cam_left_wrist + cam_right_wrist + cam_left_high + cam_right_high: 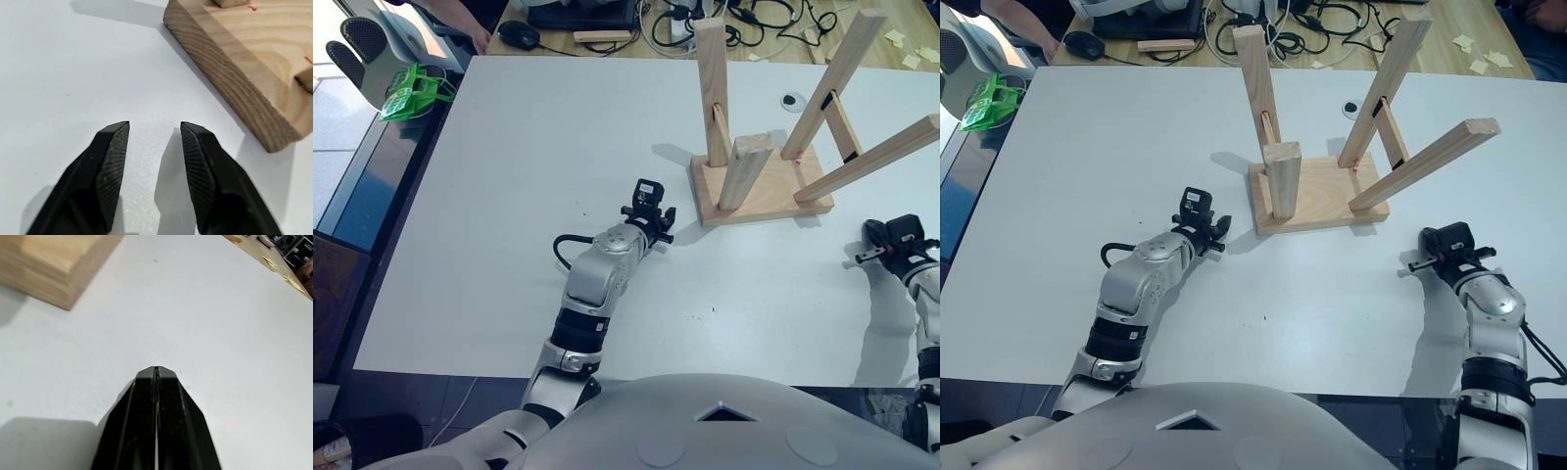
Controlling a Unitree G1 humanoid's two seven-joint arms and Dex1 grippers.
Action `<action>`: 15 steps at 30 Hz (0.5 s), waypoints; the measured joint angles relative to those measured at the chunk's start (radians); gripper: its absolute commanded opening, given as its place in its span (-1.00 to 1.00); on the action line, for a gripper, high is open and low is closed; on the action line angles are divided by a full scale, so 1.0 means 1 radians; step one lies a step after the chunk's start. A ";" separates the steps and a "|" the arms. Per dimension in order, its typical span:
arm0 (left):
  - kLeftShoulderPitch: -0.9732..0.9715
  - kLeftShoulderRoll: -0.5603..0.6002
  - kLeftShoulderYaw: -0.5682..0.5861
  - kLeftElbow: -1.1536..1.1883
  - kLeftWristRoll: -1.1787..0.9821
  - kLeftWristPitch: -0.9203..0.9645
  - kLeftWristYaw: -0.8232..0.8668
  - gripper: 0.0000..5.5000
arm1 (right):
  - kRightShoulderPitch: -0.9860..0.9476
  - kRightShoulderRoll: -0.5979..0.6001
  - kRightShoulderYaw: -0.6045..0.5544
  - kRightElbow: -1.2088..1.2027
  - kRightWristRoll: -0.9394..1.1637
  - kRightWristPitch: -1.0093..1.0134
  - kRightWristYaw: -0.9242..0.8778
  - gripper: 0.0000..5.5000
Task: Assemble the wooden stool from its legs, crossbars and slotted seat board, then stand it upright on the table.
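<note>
Left wrist view, left gripper jaws parted, empty, near seat board edge (right gripper jaws closed).

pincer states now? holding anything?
Left pincer: open, empty, just short of the seat board.
Right pincer: shut, empty.
</note>
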 measured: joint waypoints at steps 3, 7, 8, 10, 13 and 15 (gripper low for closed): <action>0.004 -0.002 0.001 -0.001 -0.001 -0.002 -0.012 -0.63 | -0.068 0.000 0.016 0.065 0.034 0.015 0.061 -1.00; 0.003 -0.018 0.008 0.017 -0.011 -0.028 -0.033 -0.85 | -0.142 -0.027 0.028 0.166 0.049 0.014 0.126 -1.00; 0.002 -0.022 0.007 0.022 -0.016 -0.034 -0.042 -0.93 | -0.152 -0.031 0.028 0.182 0.055 0.015 0.138 -1.00; -0.012 -0.030 0.003 0.039 -0.020 -0.046 -0.065 -0.98 | -0.187 -0.030 0.019 0.235 0.095 0.038 0.162 -1.00; -0.029 -0.041 -0.010 0.061 -0.021 -0.057 -0.089 -0.98 | -0.235 -0.015 0.019 0.285 0.138 0.077 0.229 -1.00; -0.035 -0.043 -0.011 0.065 -0.021 -0.058 -0.097 -0.98 | -0.258 0.003 0.029 0.304 0.166 0.093 0.297 -1.00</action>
